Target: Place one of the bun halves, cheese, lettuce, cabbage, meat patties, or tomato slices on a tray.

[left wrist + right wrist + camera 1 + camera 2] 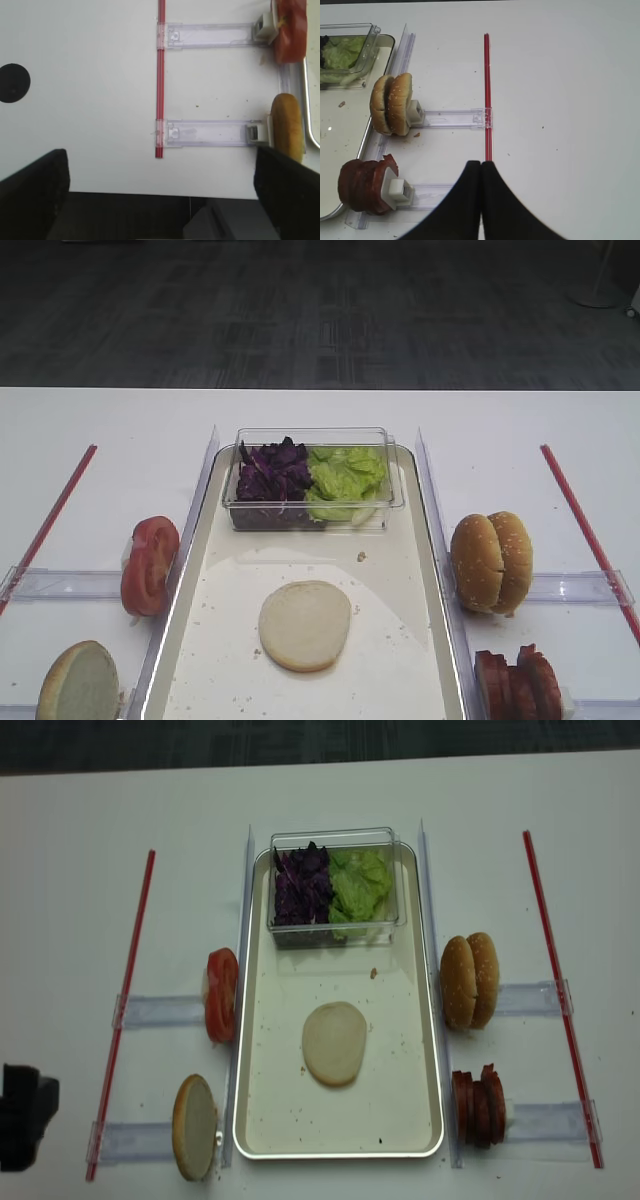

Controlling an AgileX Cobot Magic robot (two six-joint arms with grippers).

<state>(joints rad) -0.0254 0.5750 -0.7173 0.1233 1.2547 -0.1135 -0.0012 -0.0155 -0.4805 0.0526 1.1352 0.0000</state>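
In the exterior high view a plain bun half (305,625) lay flat, cut face up, near the middle of the metal tray (437,570), apart from the clear plastic box (313,478) holding purple cabbage (272,476) and lettuce (345,480) at the tray's far end; judged from that, the placing looked done, with neither arm over the tray. The tomato slices (149,565) and the other plain half (78,681) stood on edge left of the tray, the sesame buns (491,561) and meat patties (517,681) to its right. In the right wrist view the right gripper (481,200) hung above the bare tabletop (560,100) beside a red strip (487,95), its dark fingers (462,207) part open with nothing between them. In the left wrist view the left gripper's fingers (35,182) stood wide apart at the two lower corners, holding nothing, over the tabletop's near edge. The realsense exterior view showed the bun half on the tray bottom, touching nothing else, and a dark part of the left arm (25,1115) at the left edge, well apart from the tray. No brand, label or writing could be read in any view.
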